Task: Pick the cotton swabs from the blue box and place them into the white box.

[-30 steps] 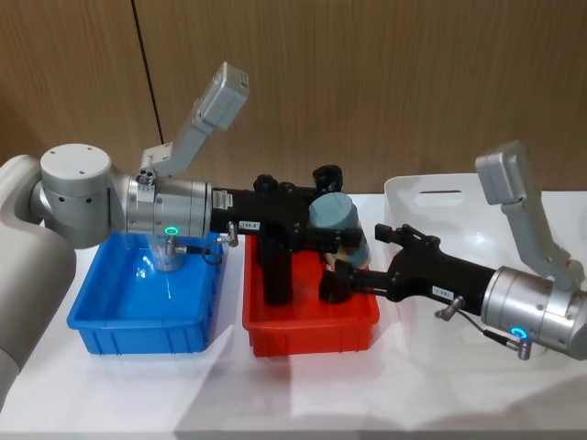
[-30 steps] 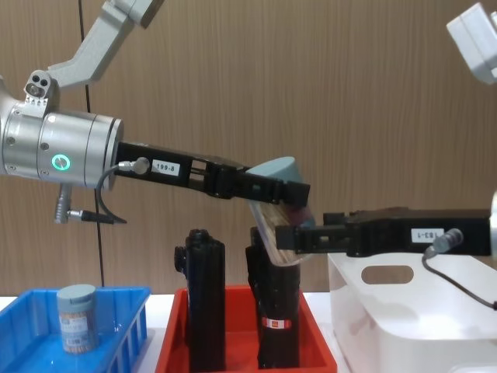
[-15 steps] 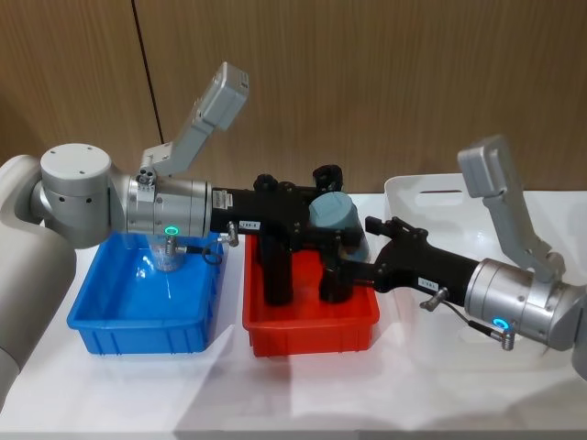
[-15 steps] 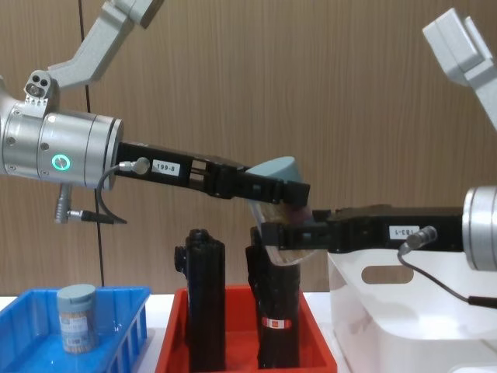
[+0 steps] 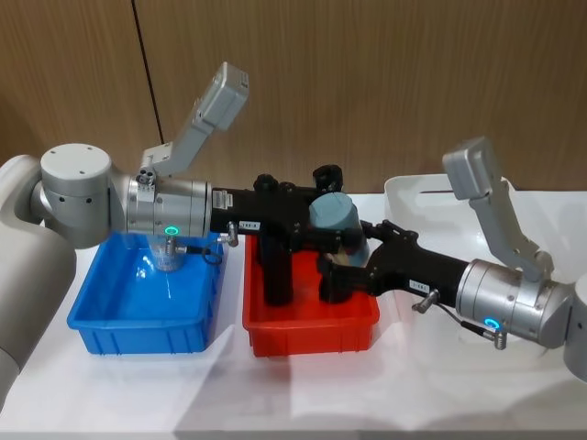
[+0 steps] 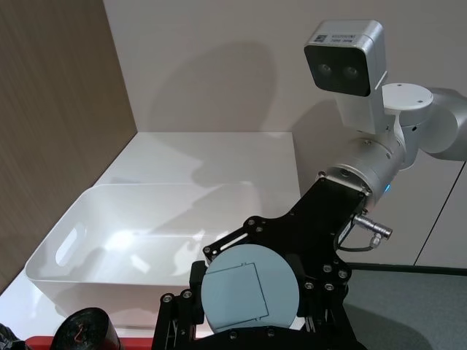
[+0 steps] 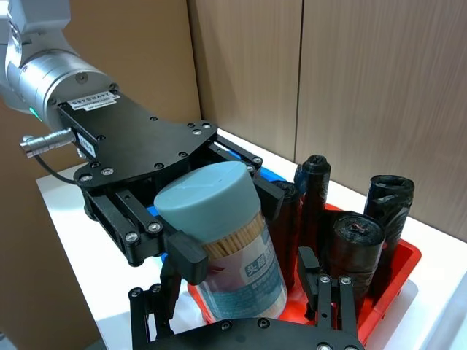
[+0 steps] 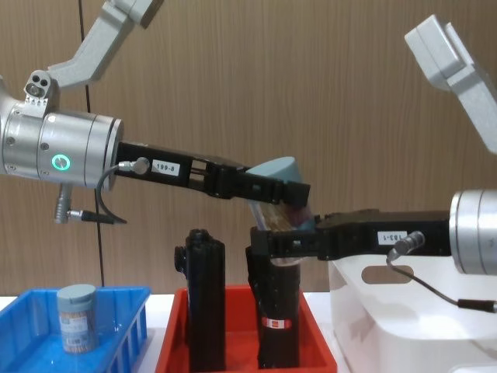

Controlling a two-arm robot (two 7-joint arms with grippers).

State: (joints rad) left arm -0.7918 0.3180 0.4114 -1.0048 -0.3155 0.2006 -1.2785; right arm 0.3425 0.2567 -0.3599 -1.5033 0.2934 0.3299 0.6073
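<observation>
Pale blue-grey lid uppermost, one tub of cotton swabs (image 5: 332, 218) hangs tilted at frame centre above the red tray (image 5: 307, 335). The left gripper (image 5: 339, 235), reaching in from the left, pinches it just below the lid. The right gripper (image 8: 273, 242), entering from the right, has its fingers spread either side of the tub's lower body. A second tub (image 8: 78, 318) stands upright in the blue box (image 8: 124, 326), lower left. The white box (image 5: 431, 192) sits at right.
</observation>
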